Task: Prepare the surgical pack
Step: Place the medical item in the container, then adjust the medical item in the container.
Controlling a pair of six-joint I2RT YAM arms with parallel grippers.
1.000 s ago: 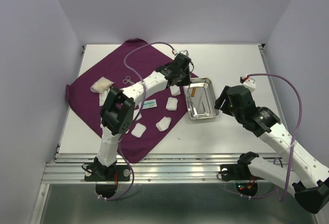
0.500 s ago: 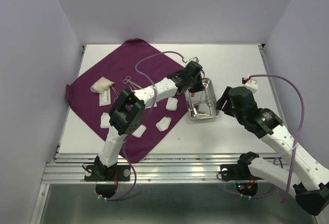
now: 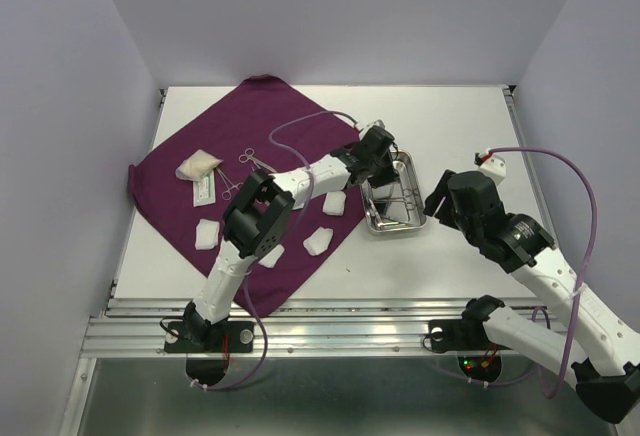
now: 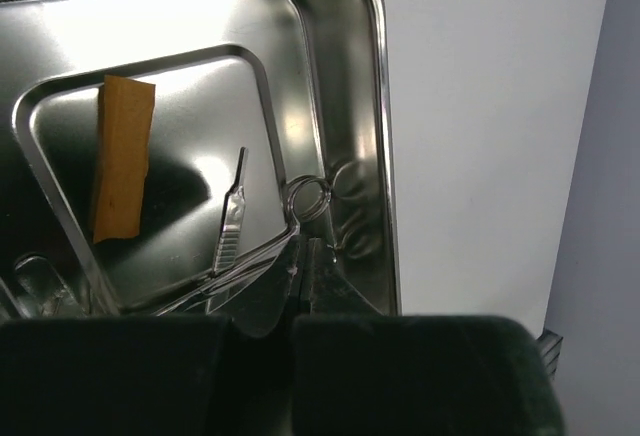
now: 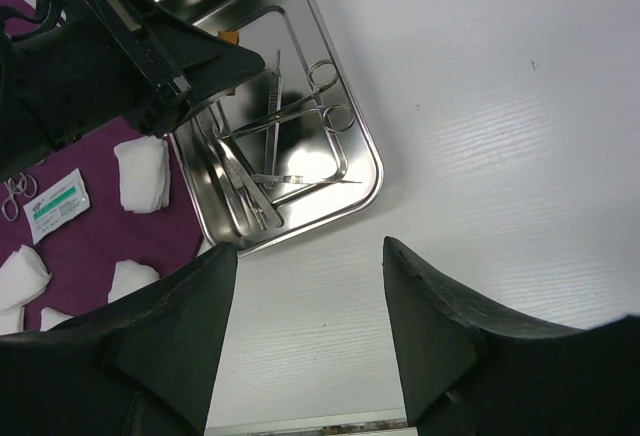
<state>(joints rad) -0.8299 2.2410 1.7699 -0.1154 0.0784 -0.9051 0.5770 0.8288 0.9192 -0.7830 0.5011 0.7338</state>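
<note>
The dark purple cloth [image 3: 170, 186] lies spread on the left half of the table. Several white gauze pads [image 3: 318, 240] lie on it. The steel tray [image 3: 408, 224] sits just off the cloth's right corner and holds thin metal instruments [image 5: 300, 116] and an orange strip [image 4: 122, 156]. My left gripper [image 3: 380, 163] hangs over the tray's left part, shut. A ring handle [image 4: 308, 196] lies just beyond its fingertips. I see nothing between the fingers. My right gripper [image 5: 308, 246] is open above bare table at the tray's near right corner.
Two ring-handled instruments [image 3: 246, 157] and a small packet [image 3: 205, 189] lie on the cloth beside a folded gauze stack [image 3: 198, 164]. Another packet [image 5: 55, 206] lies near the gauze pads. Grey walls close in the table on three sides.
My left arm has swung right from the cloth's far right edge to over the tray, its jaws staying shut. My right arm has shifted slightly toward the near edge, still open.
</note>
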